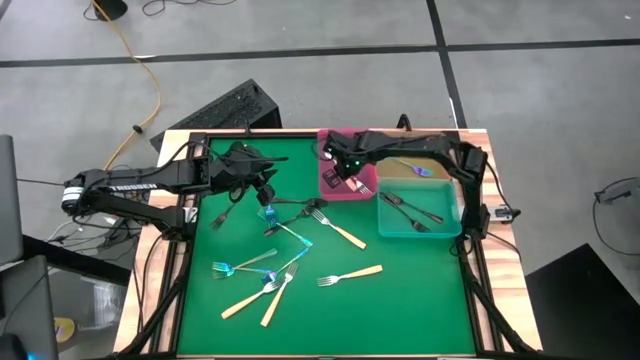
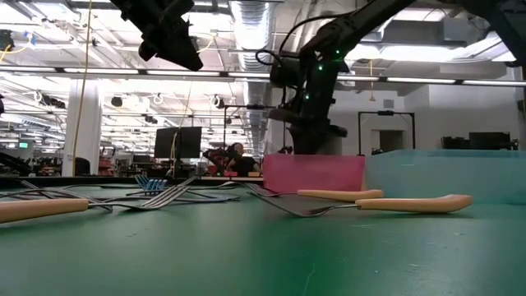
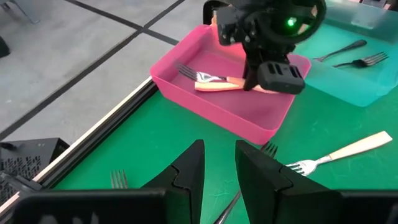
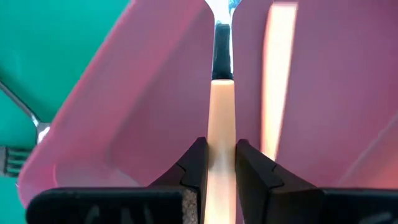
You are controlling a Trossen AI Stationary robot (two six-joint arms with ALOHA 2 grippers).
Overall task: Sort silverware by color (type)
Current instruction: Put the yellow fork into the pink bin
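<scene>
- Right now the right pincer [image 1: 351,172] hangs over the pink tray [image 1: 332,185], its fingers narrowed on the tan handle of a fork [image 4: 219,155] that runs straight out ahead of them into the tray.
- A second tan-handled fork [image 3: 208,81] lies in the tray just beside that pincer.
- Off to the side, the left pincer [image 1: 262,193] hovers over the green table [image 1: 400,300], narrow and empty, above a blue fork [image 1: 290,232] among the scattered forks.
- Beyond the right pincer, dark forks [image 1: 415,210] lie in the teal tray [image 1: 452,228].

Green mat [image 1: 400,300]; pink bin [image 1: 335,187]; teal bin [image 1: 445,228]; tan-handled forks [image 1: 350,276]; iridescent blue forks [image 1: 243,264]; black forks [image 1: 425,212].
</scene>
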